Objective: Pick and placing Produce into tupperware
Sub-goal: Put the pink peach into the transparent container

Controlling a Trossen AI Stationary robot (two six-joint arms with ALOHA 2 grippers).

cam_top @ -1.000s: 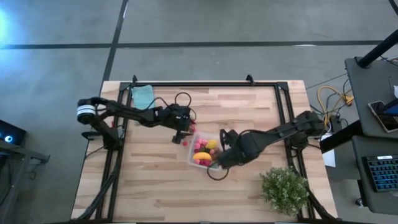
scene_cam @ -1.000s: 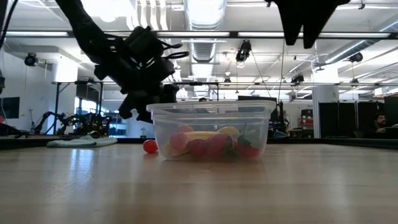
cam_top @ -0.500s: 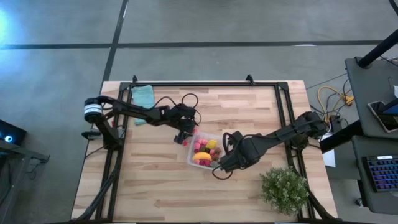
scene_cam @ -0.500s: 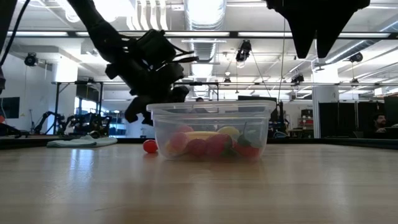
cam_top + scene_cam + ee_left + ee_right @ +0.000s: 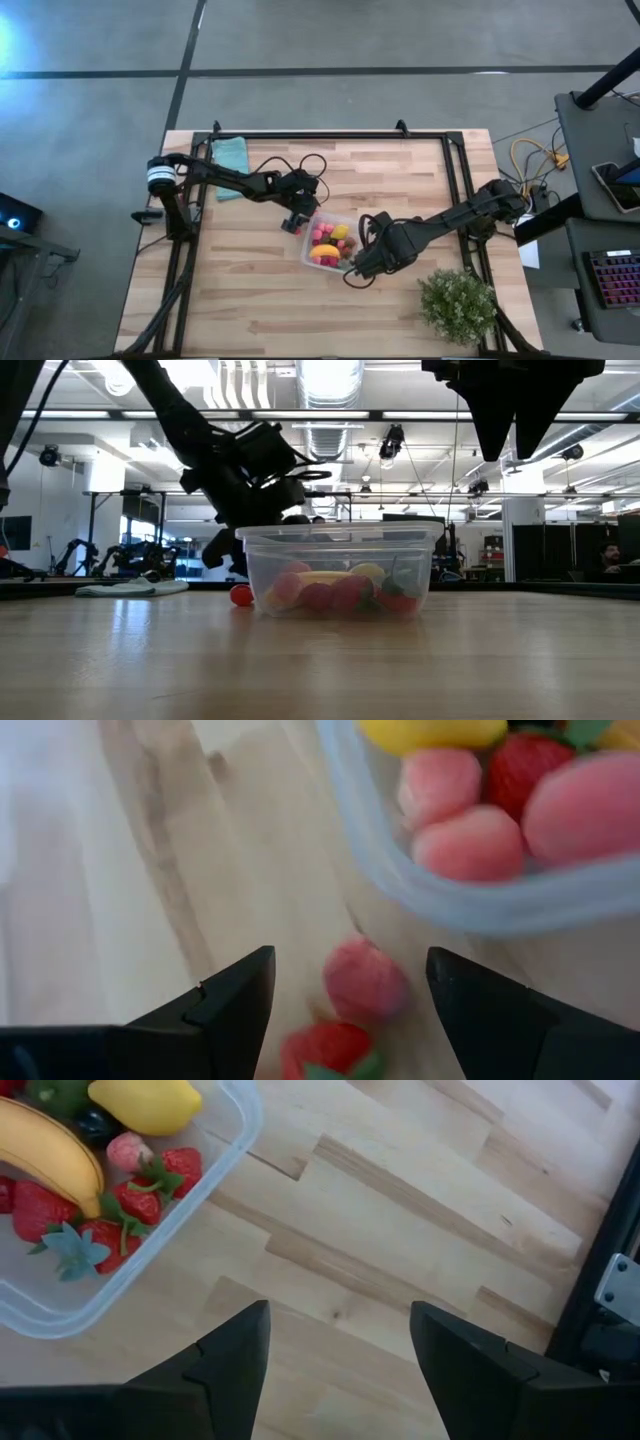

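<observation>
Tub [image 5: 331,242]: clear, lidless, mid-counter [image 5: 260,300], holding most of the fruit [image 5: 60,1170] — banana, lemon, strawberries, pink pieces.

Loose fruit: I count a pink piece [image 5: 365,982] and what looks like a strawberry [image 5: 325,1048] on the counter just outside the tub wall.

Left gripper [image 5: 345,990]: over those two, fingers apart, empty.

Right gripper [image 5: 338,1342]: beside the tub's opposite side, spread, holding nothing.

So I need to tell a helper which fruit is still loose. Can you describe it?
Find the clear tupperware mid-table. Just outside its wall, on the side facing the teal cloth, under the open left gripper, lies a pale pink berry. A redder, green-leafed strawberry sits beside it.
</observation>
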